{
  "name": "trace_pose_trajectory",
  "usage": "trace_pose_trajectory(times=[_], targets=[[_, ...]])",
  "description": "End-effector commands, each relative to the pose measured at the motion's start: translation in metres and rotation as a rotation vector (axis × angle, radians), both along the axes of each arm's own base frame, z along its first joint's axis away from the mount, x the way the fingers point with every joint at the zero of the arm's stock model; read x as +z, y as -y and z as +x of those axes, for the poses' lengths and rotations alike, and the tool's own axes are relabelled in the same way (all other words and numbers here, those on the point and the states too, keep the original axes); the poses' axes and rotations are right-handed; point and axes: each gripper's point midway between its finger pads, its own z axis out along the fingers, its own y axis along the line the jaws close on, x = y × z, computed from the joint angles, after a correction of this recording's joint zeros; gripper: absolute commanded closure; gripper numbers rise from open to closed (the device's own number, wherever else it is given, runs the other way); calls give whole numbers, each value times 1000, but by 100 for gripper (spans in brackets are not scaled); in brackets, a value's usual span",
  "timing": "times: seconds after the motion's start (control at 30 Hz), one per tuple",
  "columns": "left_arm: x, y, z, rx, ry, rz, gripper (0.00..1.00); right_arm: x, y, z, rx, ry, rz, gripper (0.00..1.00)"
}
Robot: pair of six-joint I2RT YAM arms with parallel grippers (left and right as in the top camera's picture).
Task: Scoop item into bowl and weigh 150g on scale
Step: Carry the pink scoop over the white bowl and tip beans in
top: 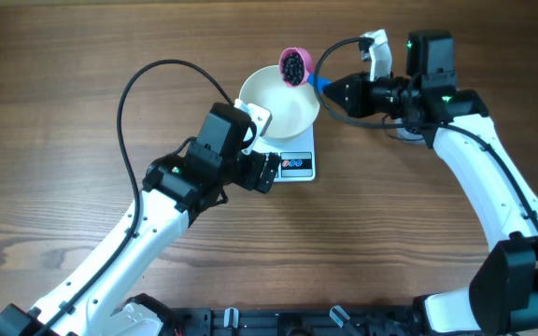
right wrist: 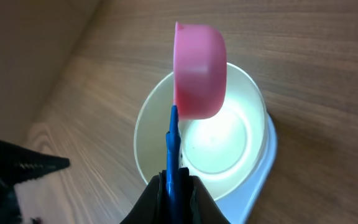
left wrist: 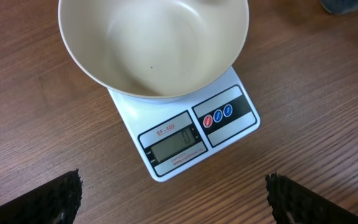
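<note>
above the far rim of the bowl (top: 271, 114), set on the scale (top: 299, 167) so its fill can be weighed, a pink scoop (right wrist: 197, 68) of black beads (top: 293, 67) is held mouth-up, its blue handle (right wrist: 173, 146) pinched by the right jaws; the left jaws are spread wide near the display (left wrist: 179, 145).

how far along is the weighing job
Done: the bowl sits on the scale, and the right gripper is shut on a pink scoop loaded with black beads. In hand: scoop held at the bowl's rim. Still to do: bowl looks empty, so pouring and weighing remain.
</note>
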Motion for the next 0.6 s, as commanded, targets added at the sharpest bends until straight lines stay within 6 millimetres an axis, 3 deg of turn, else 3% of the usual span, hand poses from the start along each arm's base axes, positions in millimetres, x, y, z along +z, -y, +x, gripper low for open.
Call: trace_pose_trajectory(times=[0.0,0.17,0.57], targets=[[-4,0,-1,-15,-8,5,0,8,-1,0,35,130,-123,96],[-4,0,-1,-16,-7,5,0,4,-13,-6,121,206,-194,96],[-4,0,-1,-16,-7,5,0,2,-13,-7,154,278,-307,96]])
